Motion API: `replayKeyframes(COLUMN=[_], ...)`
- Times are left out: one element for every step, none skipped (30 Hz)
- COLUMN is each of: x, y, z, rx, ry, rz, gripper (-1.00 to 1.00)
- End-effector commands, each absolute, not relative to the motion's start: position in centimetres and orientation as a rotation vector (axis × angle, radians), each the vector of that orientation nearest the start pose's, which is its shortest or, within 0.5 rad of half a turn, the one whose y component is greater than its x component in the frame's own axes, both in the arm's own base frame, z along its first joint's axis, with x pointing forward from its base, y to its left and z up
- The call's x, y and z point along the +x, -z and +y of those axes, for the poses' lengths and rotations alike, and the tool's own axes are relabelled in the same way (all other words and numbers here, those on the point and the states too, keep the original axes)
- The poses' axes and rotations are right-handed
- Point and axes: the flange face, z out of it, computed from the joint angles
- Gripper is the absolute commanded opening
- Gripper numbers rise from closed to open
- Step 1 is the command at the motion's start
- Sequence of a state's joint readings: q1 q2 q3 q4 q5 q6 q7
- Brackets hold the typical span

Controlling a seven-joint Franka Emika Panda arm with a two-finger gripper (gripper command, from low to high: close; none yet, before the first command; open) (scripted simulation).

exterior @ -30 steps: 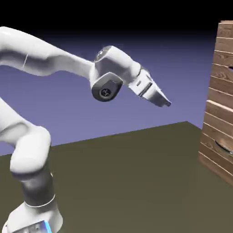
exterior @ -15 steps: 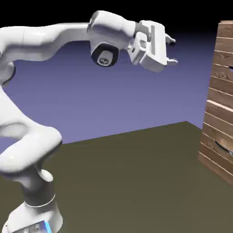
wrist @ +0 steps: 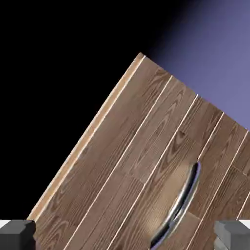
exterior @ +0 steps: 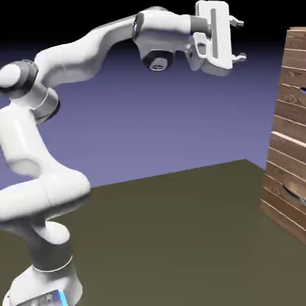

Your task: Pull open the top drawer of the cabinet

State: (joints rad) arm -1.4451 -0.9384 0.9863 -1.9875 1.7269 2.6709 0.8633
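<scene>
The cabinet point(exterior: 290, 131) of reddish-brown planks stands at the exterior view's right edge, cut off by the frame. A dark bit of the top drawer's handle point(exterior: 303, 90) peeks in at that edge. My gripper point(exterior: 242, 40) hangs high, level with the cabinet's upper part, well short of it, fingers pointing at it and open with nothing between them. In the hand view the cabinet point(wrist: 127, 146) appears rolled, its top edge running diagonally. A curved dark handle point(wrist: 179, 205) lies a few planks below that edge, between my fingertips point(wrist: 17, 233).
The lower plank front with its curved dark handle point(exterior: 294, 191) shows lower on the cabinet. A brown table point(exterior: 179, 239) spreads between the robot's base and the cabinet's foot.
The arm has lifted, and the hand has swung from pointing down-right to level, facing the cabinet. It has moved up and to the right; the fingers now stand apart.
</scene>
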Motion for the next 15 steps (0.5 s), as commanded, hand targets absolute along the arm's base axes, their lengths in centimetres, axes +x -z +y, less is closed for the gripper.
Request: replayKeyframes(x=[48.8,49.8,50.8,51.8,52.8,53.9,55.0,56.0,57.1,58.2,59.3,60.4,61.4,62.5,63.5], y=[-71.6,-71.2,-70.8,-70.3,-69.7,-69.1,-68.4,-67.7,-66.9,-66.1,-65.2,-64.3,-63.3,-62.3,-61.3], z=[-0.2,-0.1,-0.1,0.0,-0.1,-0.1,-0.3,-0.5,-0.7,-1.0,-1.4,-1.8,-2.2,-2.8,-3.3], rx=[-0.957,-0.941,-0.926,-0.911,-0.896,-0.881,-0.866,-0.851,-0.835,-0.819,-0.802,-0.784,-0.766,-0.747,-0.727], ry=[1.085,1.066,1.047,1.027,1.006,0.984,0.961,0.938,0.913,0.888,0.863,0.836,0.809,0.782,0.754], rz=[1.509,1.505,1.501,1.498,1.494,1.492,1.489,1.487,1.486,1.485,1.484,1.484,1.483,1.483,1.483], gripper=[0.00,0.00,0.00,0.00,0.00,0.00,0.00,0.00,0.00,0.00,0.00,0.00,0.00,0.00,0.00])
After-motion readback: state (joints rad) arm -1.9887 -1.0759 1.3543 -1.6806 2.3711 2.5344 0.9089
